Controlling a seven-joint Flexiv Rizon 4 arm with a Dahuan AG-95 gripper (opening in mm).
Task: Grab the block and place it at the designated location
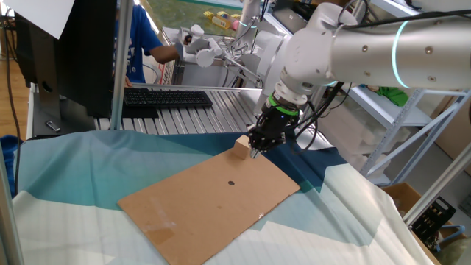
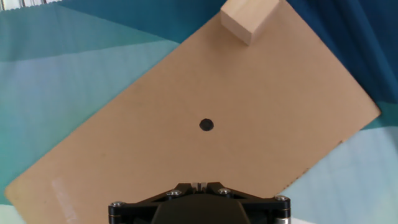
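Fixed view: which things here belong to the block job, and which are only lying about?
For the job:
wooden block
cardboard sheet
black dot, probably the target

Lying about:
black keyboard
blue cloth
brown box at right

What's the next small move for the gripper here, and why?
Probably shift the gripper over the block before lowering. The block sits free at the edge of the cardboard, beside the gripper and not in its grasp; in the hand view it lies at the top edge, far off centre.
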